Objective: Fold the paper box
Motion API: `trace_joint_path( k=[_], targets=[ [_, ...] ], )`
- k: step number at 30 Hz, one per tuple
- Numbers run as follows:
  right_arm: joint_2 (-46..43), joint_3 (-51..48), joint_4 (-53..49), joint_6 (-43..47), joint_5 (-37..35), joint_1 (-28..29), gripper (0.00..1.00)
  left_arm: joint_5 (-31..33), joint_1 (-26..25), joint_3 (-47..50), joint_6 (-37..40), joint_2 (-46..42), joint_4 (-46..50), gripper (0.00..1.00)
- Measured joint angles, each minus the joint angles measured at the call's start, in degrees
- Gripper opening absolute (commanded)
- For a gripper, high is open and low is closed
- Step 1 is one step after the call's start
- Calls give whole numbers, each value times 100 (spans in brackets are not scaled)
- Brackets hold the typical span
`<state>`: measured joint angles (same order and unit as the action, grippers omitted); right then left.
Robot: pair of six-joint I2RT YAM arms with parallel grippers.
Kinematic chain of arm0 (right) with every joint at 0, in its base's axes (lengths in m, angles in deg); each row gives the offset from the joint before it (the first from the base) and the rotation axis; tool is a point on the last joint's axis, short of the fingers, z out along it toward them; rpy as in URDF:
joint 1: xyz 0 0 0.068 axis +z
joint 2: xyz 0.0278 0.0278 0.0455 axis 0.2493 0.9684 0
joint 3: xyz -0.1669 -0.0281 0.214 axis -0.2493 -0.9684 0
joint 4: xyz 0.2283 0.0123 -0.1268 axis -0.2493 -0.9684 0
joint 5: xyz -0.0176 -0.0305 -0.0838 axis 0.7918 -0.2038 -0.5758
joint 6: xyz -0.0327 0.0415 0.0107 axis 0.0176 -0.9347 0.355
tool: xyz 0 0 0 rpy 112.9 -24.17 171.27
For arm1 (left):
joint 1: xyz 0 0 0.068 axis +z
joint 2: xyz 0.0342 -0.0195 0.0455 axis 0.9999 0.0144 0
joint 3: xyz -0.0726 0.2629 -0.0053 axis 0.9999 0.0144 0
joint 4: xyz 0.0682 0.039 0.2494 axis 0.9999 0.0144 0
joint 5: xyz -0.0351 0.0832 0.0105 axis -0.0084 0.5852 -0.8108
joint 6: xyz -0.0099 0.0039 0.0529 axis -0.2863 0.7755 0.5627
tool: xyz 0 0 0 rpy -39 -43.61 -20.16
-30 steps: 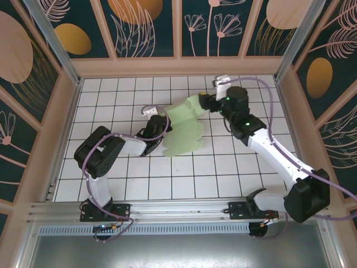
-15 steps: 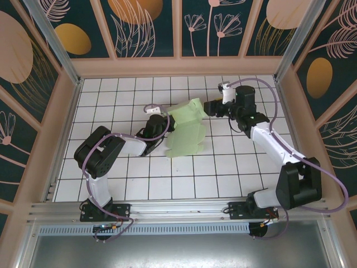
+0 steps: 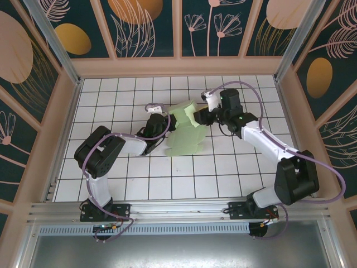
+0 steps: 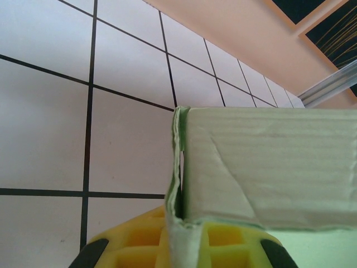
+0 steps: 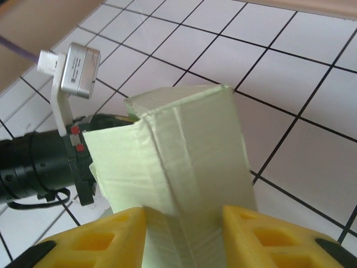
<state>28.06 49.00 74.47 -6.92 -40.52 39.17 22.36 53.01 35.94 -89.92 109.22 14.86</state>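
Mint paper box (image 3: 187,139) on tiled table (image 3: 223,178) between left arm (image 3: 125,146) and right arm (image 3: 262,139)

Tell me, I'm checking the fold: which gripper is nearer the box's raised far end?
Right. The right gripper is closing on the raised end of the box from its right side; the left gripper pinches the box's left edge lower down, by the flat part.
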Motion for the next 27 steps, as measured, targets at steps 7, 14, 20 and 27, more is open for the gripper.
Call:
trace_joint_path(
  k=[7, 14, 20, 27],
  targets=[
    [260, 116, -17, 179, -623, 221, 25, 7, 9, -24, 0, 111, 11, 0],
    [496, 280, -85, 216, -1110, 407, 24, 26, 39, -52, -2, 208, 101, 0],
    [619, 343, -120, 396, -1475, 531, 25, 46, 72, -57, -2, 225, 164, 0],
    [492, 260, -195, 669, -1464, 468, 33, -87, 70, -136, -2, 225, 260, 0]
  ],
)
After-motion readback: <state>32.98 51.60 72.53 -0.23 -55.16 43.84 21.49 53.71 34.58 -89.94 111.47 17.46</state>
